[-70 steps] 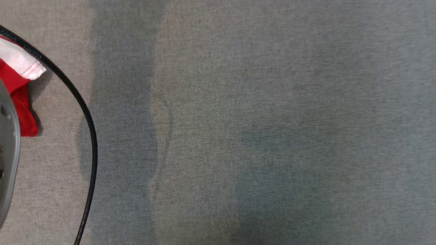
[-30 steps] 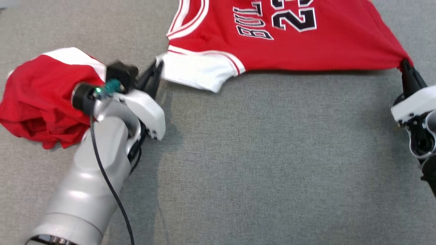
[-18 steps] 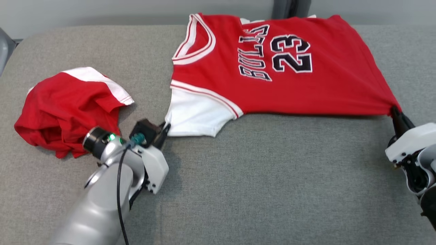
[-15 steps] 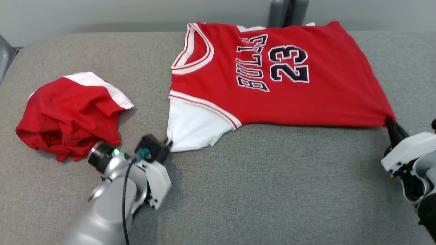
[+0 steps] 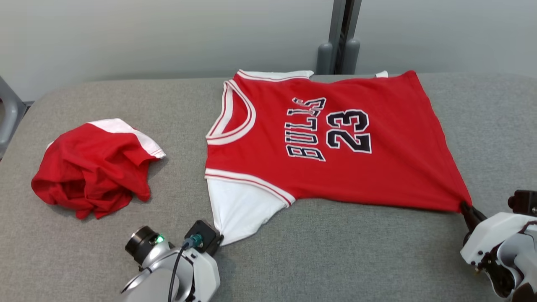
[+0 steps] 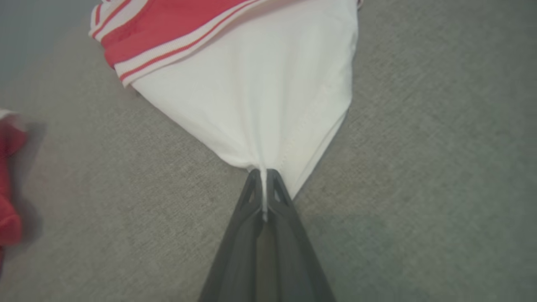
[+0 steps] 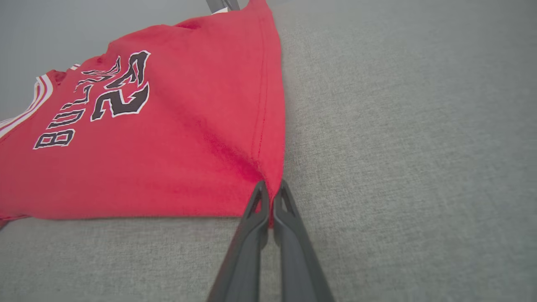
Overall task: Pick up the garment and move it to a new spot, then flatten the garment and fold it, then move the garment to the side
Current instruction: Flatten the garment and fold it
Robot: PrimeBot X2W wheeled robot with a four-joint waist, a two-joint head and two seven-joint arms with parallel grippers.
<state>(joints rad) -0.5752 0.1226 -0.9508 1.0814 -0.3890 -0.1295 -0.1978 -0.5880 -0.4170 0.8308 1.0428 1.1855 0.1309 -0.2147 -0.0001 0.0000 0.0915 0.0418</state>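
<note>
The red jersey (image 5: 335, 167) lies spread, print up, on the grey table (image 5: 335, 260), its far white sleeve mostly hidden behind the body. The left hand (image 6: 263, 184) is clenched on the near white sleeve's tip. The right hand (image 7: 270, 197) pinches the near hem corner. A crumpled red garment (image 5: 92, 176) sits well apart to the left, its shape hard to read.

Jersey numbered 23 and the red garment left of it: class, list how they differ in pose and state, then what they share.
The jersey lies spread flat; the red garment sits bunched in a heap. The jersey is pinched by the left tool and right tool; the red garment lies untouched. Both are red with white.
</note>
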